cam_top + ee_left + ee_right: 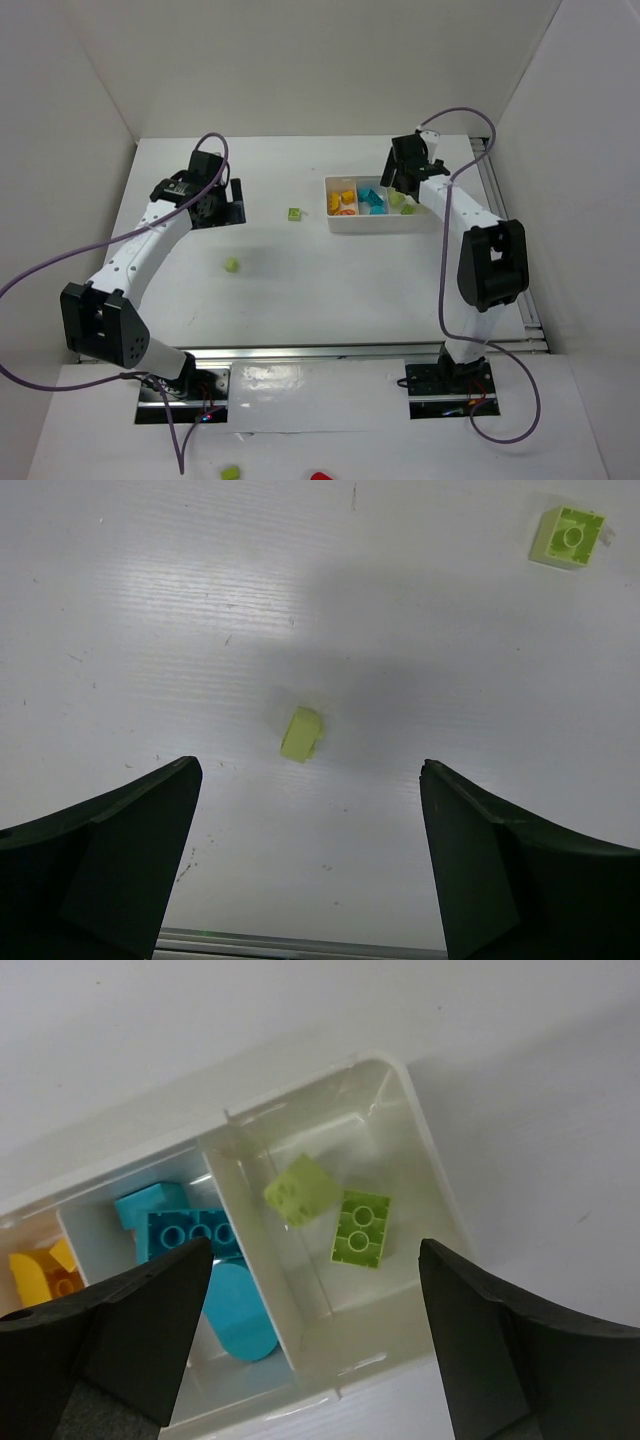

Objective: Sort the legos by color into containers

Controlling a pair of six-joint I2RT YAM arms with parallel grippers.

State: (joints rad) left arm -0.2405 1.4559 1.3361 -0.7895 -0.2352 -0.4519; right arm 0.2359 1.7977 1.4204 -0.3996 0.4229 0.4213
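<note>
Apparently at the end of a drop, so lift the right gripper [315, 1248] straight up from the tray [395, 1070] before swinging anywhere. Hangs spread wide over the tray's right-end compartment, pinching nothing. Below it, 2 lime green legos [300, 1188] loose on that compartment's floor, apart from both fingers. Keep the fingers above the tray's rim on the way out; a knock would probably slide so light a tray. Leave alone the cyan legos [185, 1230] in the tray's middle compartment and the orange legos [45, 1270] in its left-end compartment: sorted by colour, as far as can be seen.

Then turn to the 2 strays on the table [330, 290] left of the tray: the near green lego [294, 214] close to the tray's left end, and the far green lego [232, 264] well apart from it. Over that side, the left gripper [310, 768], likewise spread and empty, apparently above the far one. Come down square, with 1 finger on each side, and close gently; likely to squirt out of a skewed pinch, being so small.

Mind the way in: both belong at the tray's right end, exactly where the right arm [470, 215] now reaches, so clear it first. Watch the purple cables [210, 145] looping off each wrist too. Far to the near side of the tray, past the arm bases, 2 small bits, 1 green [230, 471] and 1 red [320, 477]; cannot tell what.
</note>
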